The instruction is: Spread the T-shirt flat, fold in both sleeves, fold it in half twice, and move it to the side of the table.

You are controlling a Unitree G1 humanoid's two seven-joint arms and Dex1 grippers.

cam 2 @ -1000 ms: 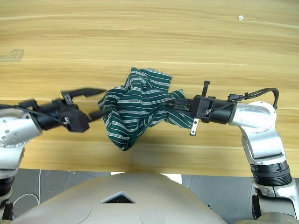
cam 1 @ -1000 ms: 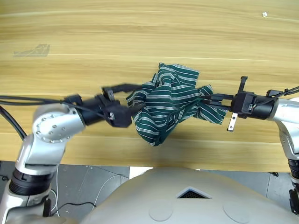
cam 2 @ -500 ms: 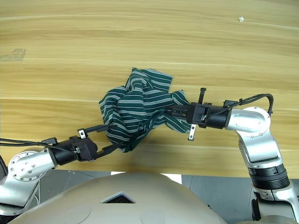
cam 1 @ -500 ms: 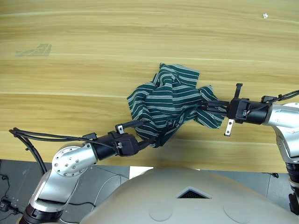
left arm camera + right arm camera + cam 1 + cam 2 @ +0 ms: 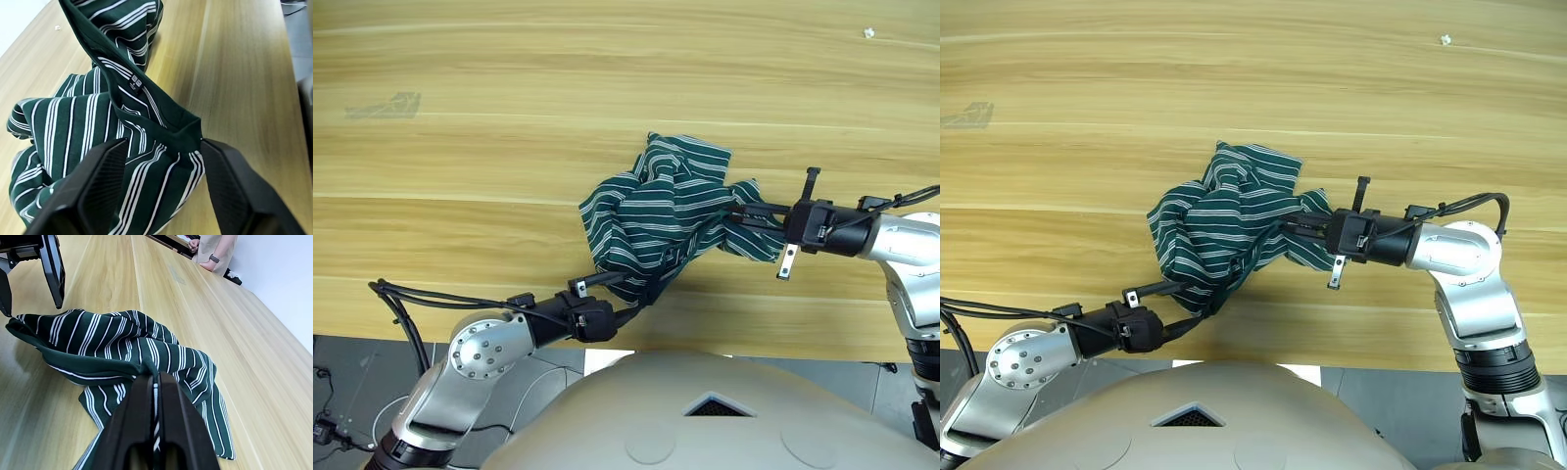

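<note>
Left eye view: the shirt (image 5: 666,211) lies bunched near the table (image 5: 509,98) front edge, spreading hardly begun. The right gripper (image 5: 732,211) is clamped on its right side; the left gripper (image 5: 631,290) gapes astride the near hem (nothing held). Next, probably: close, pull apart.

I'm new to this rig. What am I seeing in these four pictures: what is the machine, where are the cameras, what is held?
This is a humanoid robot with two arms, each ending in a two-finger gripper. The two wide pictures come from cameras in its head, looking down over a wooden table. The two close-ups come from cameras on its wrists. On the table lies a crumpled green striped T-shirt. The right gripper is shut on a fold of cloth at the T-shirt's right side. The left gripper is open, its fingers either side of the T-shirt's near edge, not yet gripping.
</note>
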